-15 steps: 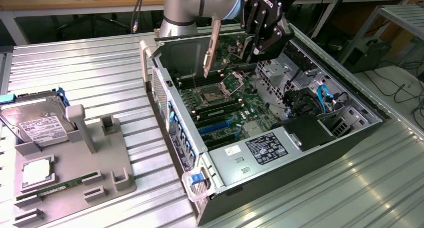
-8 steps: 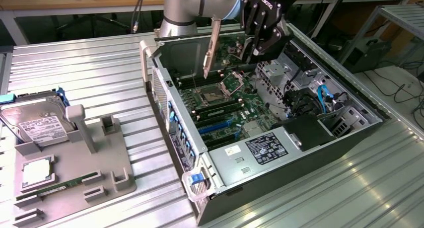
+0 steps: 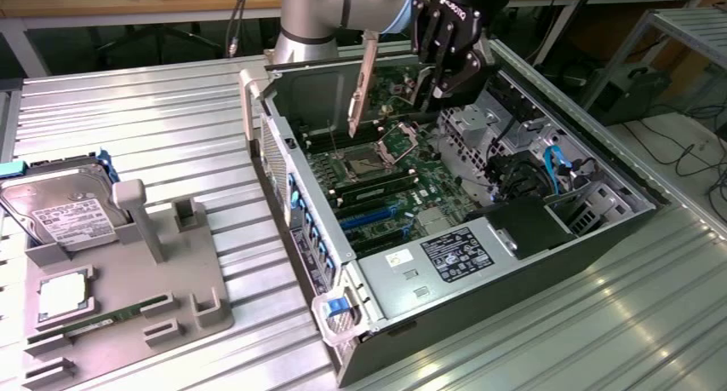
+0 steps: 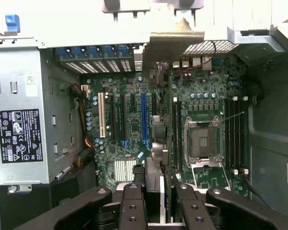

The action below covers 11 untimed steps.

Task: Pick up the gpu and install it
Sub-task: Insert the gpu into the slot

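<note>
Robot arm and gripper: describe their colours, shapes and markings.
The robot arm is a silver-grey cylindrical tube with a pale blue joint cap. The gripper is black and blocky, with white lettering on its body. Its black linkage fingers carry rows of round bolt holes.

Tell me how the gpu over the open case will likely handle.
Probably stiff: the gpu hangs straight from the hand, no sag. Likely fragile: thin card, gripped at one end. Its overhang could twist if the bracket snags the case.
</note>
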Motion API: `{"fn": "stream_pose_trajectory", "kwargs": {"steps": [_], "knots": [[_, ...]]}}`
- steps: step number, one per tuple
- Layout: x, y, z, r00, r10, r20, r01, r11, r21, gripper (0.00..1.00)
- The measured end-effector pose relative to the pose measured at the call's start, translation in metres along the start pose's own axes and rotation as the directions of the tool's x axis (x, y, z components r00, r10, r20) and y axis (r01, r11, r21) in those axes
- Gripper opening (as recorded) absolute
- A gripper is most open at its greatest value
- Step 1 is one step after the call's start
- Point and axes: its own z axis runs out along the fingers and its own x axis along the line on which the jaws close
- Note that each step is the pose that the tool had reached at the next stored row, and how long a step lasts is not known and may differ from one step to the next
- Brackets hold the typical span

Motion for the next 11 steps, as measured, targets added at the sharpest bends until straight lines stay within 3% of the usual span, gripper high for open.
{"fn": "stream_pose_trajectory", "kwargs": {"steps": [3,4,8,11], "knots": [[0.0000,0.0000,0.0018,1.0000,0.000,0.0001,0.000,1.0000,0.0014,0.28],[0.0000,0.0000,0.0027,1.0000,0.000,0.0002,0.000,1.0000,0.0044,0.28],[0.0000,-0.0001,0.0042,1.0000,0.000,0.0013,0.000,0.9995,0.0309,0.28],[0.0000,-0.0002,0.0045,1.0000,0.000,0.0011,0.000,0.9995,0.0310,0.28]]}}
